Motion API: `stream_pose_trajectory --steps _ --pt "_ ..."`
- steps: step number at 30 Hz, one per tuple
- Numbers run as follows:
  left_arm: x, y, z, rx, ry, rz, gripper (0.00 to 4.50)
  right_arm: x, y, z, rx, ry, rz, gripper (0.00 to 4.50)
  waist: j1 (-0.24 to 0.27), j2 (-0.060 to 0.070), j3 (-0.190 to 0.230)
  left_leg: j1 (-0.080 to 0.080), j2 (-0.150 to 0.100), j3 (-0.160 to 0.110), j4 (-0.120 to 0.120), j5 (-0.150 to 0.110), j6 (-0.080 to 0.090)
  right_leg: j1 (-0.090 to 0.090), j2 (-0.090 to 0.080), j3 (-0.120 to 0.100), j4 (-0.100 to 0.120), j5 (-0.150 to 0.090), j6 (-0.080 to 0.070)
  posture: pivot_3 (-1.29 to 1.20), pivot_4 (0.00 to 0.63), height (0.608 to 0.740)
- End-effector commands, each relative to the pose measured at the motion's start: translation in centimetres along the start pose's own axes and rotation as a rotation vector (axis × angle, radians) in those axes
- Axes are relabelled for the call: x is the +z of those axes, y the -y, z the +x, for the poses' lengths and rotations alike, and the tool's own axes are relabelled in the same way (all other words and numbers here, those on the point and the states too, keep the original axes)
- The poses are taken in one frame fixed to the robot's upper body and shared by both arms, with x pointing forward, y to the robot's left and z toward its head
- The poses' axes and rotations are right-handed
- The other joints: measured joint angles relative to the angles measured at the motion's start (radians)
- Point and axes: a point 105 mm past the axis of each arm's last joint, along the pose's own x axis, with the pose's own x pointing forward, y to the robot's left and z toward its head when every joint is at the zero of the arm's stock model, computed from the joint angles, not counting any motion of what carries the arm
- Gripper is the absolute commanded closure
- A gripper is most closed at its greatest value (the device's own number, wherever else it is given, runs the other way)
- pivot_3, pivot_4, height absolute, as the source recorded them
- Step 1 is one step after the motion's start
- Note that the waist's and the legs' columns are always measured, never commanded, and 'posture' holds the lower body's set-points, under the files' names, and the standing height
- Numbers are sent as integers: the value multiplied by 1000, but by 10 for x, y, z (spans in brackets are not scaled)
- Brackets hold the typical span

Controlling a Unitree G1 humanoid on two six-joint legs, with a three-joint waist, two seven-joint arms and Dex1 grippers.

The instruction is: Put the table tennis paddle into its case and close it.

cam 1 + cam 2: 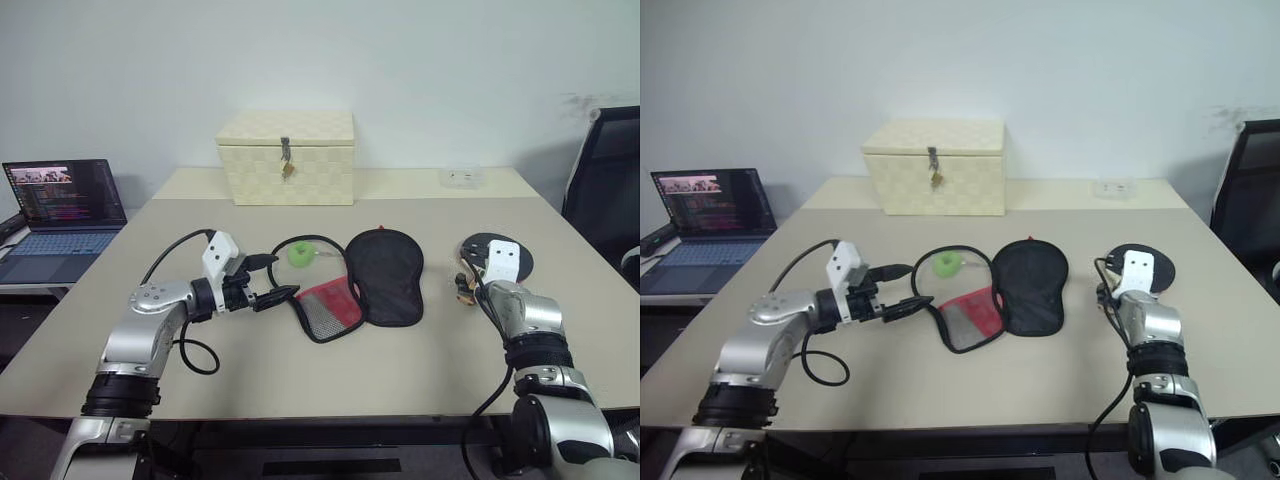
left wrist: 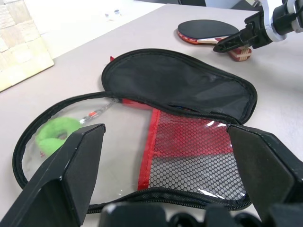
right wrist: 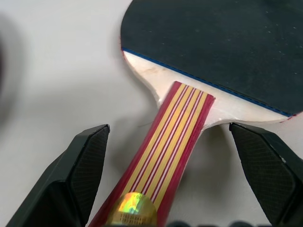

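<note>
my right claw (image 3: pixel 170 222) hangs released, fingers astride the handle of one table tennis paddle (image 3: pixel 213 52) lying flat on the table (image 1: pixel 300 380); my left claw (image 2: pixel 170 208), also released, faces one unzipped case (image 2: pixel 180 94).

A: What is on the table (image 1: pixel 890 385)?

B: A black case (image 1: pixel 1012 290) lies open in the middle. One half is black. The other half has a red part and a net. A green fluffy ball (image 1: pixel 946 264) sits inside it.

A: Where is the paddle (image 1: pixel 1152 262)?

B: It lies flat on the right, well apart from the case. The right arm's end covers its handle.

A: And the left gripper (image 1: pixel 912 305)?

B: It points at the case, fingers apart.

A: Anything else?

B: A cream box (image 1: pixel 936 167) at the back, and a laptop (image 1: pixel 708 222) on the left.
</note>
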Motion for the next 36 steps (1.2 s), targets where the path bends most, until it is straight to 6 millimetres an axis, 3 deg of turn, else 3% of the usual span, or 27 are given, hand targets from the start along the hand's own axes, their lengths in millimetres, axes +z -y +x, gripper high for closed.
stream_pose_trajectory --steps 1,7,11,16,18,27,31,36 --pt "12 -3 -1 3 29 49 0 14 3 -1 -8 43 29 44 -1 0 0 0 0 0 0 0 0 0 0 0 0 0 0 0 150 740" --pt "12 -3 0 6 31 53 0 6 -11 1 71 3 -1 44 -2 0 0 0 0 0 0 0 0 0 0 0 0 0 0 0 150 740" --pt "14 -4 1 5 36 59 0 12 -18 -1 139 23 -74 1182 -6 0 0 0 0 0 0 0 0 0 0 0 0 0 0 0 150 740" --pt "21 4 3 -53 51 53 0 14 -23 -12 289 10 -225 2930 -12 0 0 0 0 0 0 0 0 0 1 0 0 0 0 0 150 740" --pt "25 11 5 -104 58 54 0 11 -15 -20 332 -18 -284 3444 -12 0 0 0 0 0 0 0 0 0 1 0 0 0 0 0 150 740" --pt "31 17 13 -163 64 61 0 -13 36 -54 315 -120 -358 3437 -3 1 0 -1 0 -2 0 0 0 0 1 -1 0 0 0 0 150 740" --pt "30 18 16 -177 63 57 0 -29 39 -69 346 -172 -354 3437 6 1 0 -1 0 -2 0 0 0 0 1 -1 -1 0 1 0 150 740" --pt "32 18 18 -187 72 54 0 -25 31 -65 358 -152 -329 1882 4 1 0 0 0 -1 1 0 0 1 1 0 0 0 1 0 150 740"
